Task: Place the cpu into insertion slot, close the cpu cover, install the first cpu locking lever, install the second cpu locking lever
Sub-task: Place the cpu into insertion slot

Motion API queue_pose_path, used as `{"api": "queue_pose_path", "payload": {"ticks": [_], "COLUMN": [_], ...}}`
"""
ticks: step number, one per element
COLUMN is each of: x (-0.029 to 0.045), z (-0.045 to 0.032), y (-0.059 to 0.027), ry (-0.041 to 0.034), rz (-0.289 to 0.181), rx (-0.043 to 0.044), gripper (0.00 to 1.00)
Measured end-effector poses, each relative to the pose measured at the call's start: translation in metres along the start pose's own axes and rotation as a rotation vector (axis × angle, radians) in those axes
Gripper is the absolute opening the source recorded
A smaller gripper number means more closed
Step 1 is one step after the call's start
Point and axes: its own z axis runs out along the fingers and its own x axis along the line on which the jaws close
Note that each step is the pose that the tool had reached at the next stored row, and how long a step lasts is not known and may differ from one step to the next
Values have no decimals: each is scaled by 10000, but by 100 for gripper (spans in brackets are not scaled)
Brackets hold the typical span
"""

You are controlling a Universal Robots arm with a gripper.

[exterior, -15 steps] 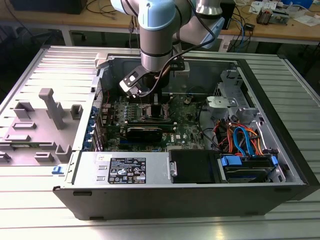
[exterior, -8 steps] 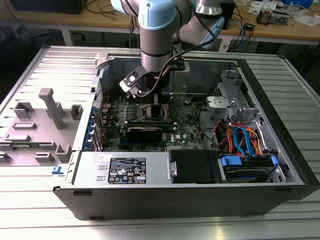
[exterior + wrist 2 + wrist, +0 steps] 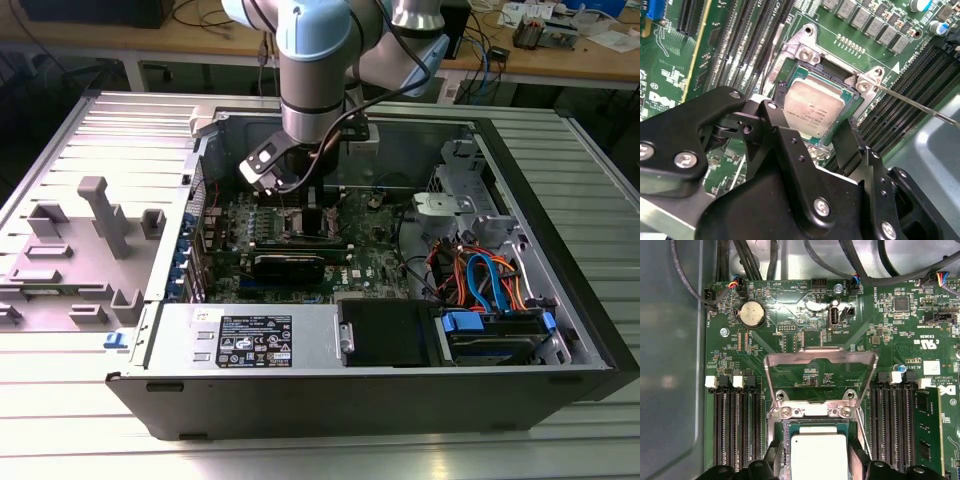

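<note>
Second wrist view shows the cpu (image 3: 814, 111) lying in the insertion slot (image 3: 802, 50), a thin, light, hard chip that I think could break easily, with the claw (image 3: 811, 119) open and holding nothing, straddling its side edges, the safest places to pinch.

A ribbed grey metal table (image 3: 320, 455) spread across the near ground. At the far side ran a wooden workbench (image 3: 560, 62) strewn with cables (image 3: 487, 45), and grey plastic fixtures (image 3: 105, 215) sat at the exterior view's left.
</note>
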Motion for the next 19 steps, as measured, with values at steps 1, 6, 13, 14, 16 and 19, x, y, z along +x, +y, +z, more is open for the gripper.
{"api": "queue_pose_path", "payload": {"ticks": [1, 6, 13, 14, 16, 19], "x": [6, 8, 8, 8, 8, 8], "z": [1, 11, 17, 17, 16, -45], "y": [0, 0, 1, 1, 1, 4], "ry": [2, 28, 32, 31, 14, -17], "rz": [7, 27, 27, 27, 25, 29], "rx": [0, 2, 1, 1, 1, 4], "gripper": [64, 64, 72, 72, 72, 72]}}
